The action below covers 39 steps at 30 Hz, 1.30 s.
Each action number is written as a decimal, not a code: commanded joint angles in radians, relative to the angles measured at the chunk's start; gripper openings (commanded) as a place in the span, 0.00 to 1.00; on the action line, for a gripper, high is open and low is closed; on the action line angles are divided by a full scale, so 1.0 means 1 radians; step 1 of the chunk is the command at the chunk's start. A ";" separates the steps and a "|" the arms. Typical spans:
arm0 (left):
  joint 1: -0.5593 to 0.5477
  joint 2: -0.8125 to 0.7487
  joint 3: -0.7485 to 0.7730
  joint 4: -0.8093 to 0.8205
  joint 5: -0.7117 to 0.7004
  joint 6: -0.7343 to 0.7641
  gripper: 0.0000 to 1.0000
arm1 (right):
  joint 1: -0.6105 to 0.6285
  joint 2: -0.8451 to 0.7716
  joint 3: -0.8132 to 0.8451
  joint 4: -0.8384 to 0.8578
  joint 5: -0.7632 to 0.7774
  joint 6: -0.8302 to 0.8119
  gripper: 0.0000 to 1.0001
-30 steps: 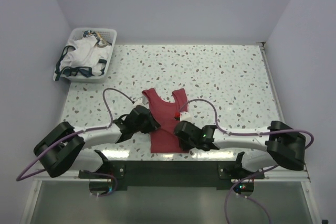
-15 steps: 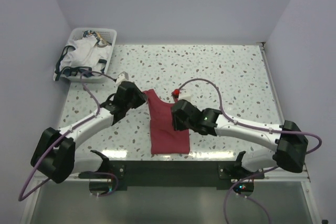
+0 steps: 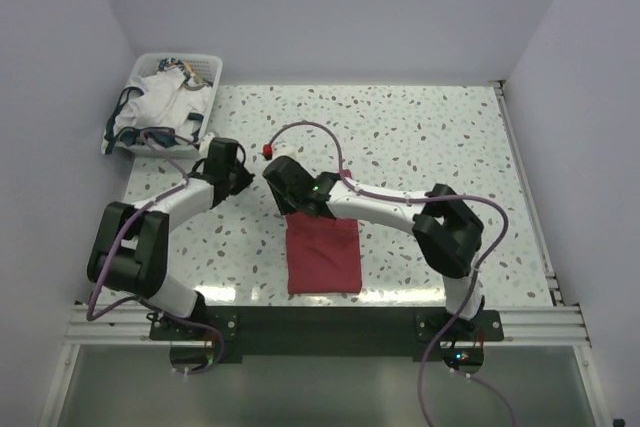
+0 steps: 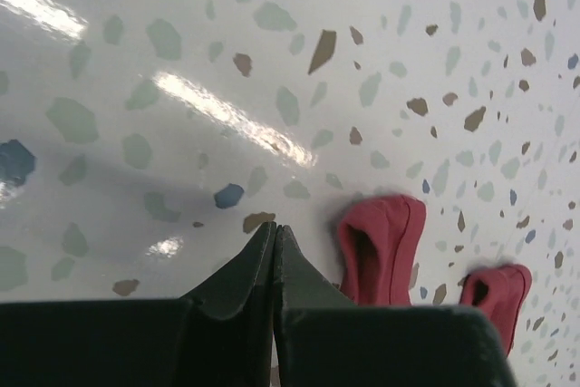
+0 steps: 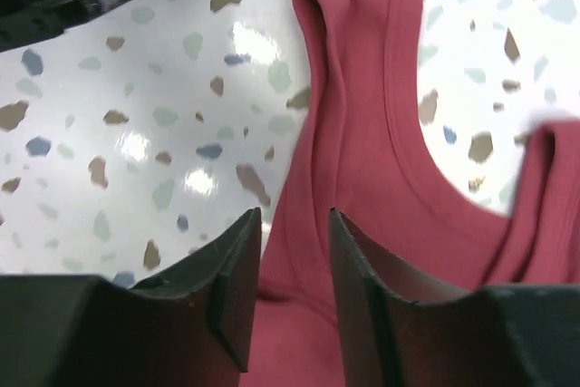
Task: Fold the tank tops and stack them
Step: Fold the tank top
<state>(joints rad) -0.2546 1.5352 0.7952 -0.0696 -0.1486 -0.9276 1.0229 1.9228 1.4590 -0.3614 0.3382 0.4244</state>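
Plain pale walls (image 3: 330, 7) close the room in on three sides, with nothing on them. The table (image 3: 430, 147) is a glossy white top flecked with grey, brown and blue chips, and the wrist views show glare on it.

A white basket (image 3: 216, 72) sits at the far left corner. The white top (image 3: 160, 102) lies bunched inside it, untouched as far as can be seen.

The red top (image 3: 322, 257) lies at the middle of the table toward the near edge. It reads as a narrow strip, a fold nearest the arms, straps pointing to the far edge. The lower part looks doubled over, so a crosswise fold seems done. My guess is that less than half the job is finished: the red top wants another fold, and the white one must be taken out, folded and stacked.

The right gripper (image 5: 294, 217) hovers over the strap end with its jaws partly apart. Red cloth shows through the gap, and no clamped fold is visible.

The left gripper (image 4: 275, 233) is pinched fully closed on nothing, just beside the straps, over bare table.
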 commanded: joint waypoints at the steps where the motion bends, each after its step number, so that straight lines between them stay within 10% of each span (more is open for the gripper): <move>1: 0.072 -0.027 0.018 0.013 0.029 0.024 0.04 | 0.000 0.093 0.122 0.035 0.073 -0.127 0.41; 24: 0.140 -0.214 0.015 -0.009 0.066 -0.002 0.06 | -0.001 0.493 0.554 -0.027 0.235 -0.319 0.52; 32: 0.163 -0.268 0.024 -0.018 0.043 -0.025 0.07 | -0.003 0.519 0.558 0.007 0.254 -0.323 0.43; 39: 0.163 -0.280 0.012 -0.001 0.079 -0.014 0.07 | -0.035 0.449 0.473 0.073 0.245 -0.277 0.10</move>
<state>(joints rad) -0.1001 1.2884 0.7948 -0.0994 -0.0879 -0.9421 1.0111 2.4336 1.9690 -0.3473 0.5819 0.1154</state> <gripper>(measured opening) 0.067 0.140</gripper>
